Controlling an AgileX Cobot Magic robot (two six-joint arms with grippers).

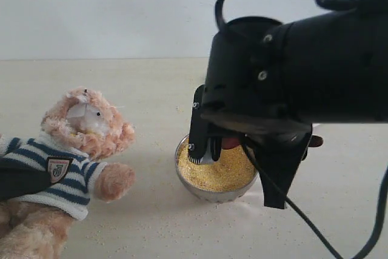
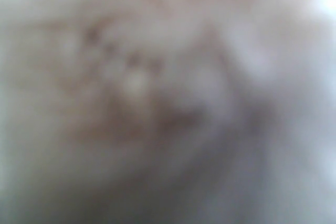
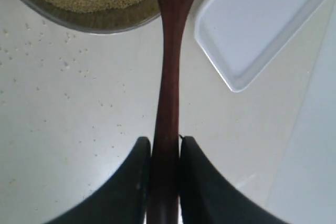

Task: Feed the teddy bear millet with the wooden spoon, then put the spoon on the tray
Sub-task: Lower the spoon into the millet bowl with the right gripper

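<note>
Right gripper [image 3: 165, 142] is pinching narrow on the wooden spoon [image 3: 170, 77], its fingers [image 3: 131, 182] closing on either side of the slim handle and the oval end reaching out over the steel bowl [image 3: 105, 22]. The bowl is sitting centre and near, with millet [image 1: 213, 171] filling it close to the rim. The teddy bear [image 1: 79, 150] is lying at the left, muzzle up. Judging the spoon stiff, light and smooth-finished, so a pinch on the thin handle is likely letting it swivel; keeping it level seems wise. The millet is looking loose and quick to spill, with stray grains [image 3: 68, 61] already dotting the table. The right wrist view is showing the grip and the tray [image 3: 262, 24] just beside the bowl, both of which the big black arm is hiding from the exterior view. Only the exterior view is showing the bear clearly. Whether the spoon tip is dipping into the grain, neither view is settling. The left wrist view is giving a pale furry blur, and the left pincer's state cannot be told. A dark shape [image 1: 18, 183] is crossing the bear's sweater.
</note>
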